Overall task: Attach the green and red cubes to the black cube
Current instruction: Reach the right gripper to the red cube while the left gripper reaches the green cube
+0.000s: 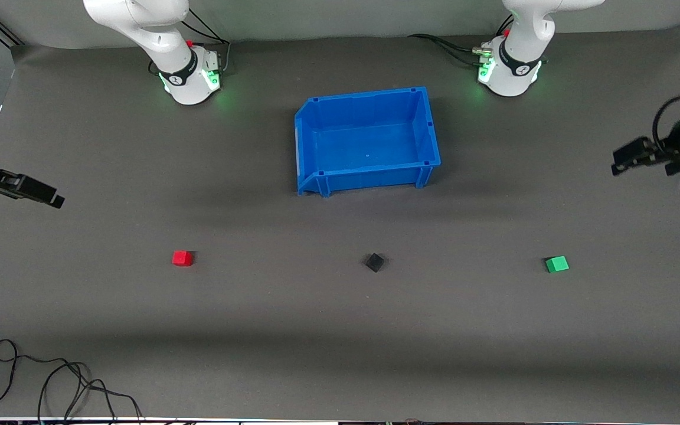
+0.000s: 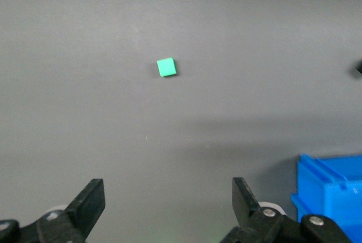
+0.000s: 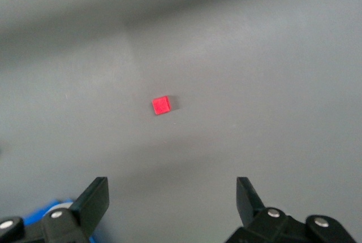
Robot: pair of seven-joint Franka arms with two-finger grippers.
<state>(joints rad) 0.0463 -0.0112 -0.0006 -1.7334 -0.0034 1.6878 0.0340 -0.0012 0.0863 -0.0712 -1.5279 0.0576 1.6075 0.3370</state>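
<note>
The red cube point(image 1: 182, 258), the black cube point(image 1: 375, 261) and the green cube point(image 1: 556, 264) lie apart in a row on the grey mat, the black one in the middle. My left gripper point(image 1: 616, 162) hangs open and empty in the air at the left arm's end of the table. Its wrist view shows the green cube point(image 2: 166, 67) on the mat well clear of its open gripper point(image 2: 168, 198), and the black cube point(image 2: 359, 69) at the picture's edge. My right gripper point(image 1: 56, 200) hangs open and empty at the right arm's end. Its wrist view shows the red cube point(image 3: 161, 105) well clear of its gripper point(image 3: 172, 195).
An empty blue bin point(image 1: 428, 127) stands between the arm bases and the cubes, farther from the front camera than the black cube. A corner of it shows in the left wrist view point(image 2: 331, 192). Black cables point(image 1: 51, 383) lie at the near edge toward the right arm's end.
</note>
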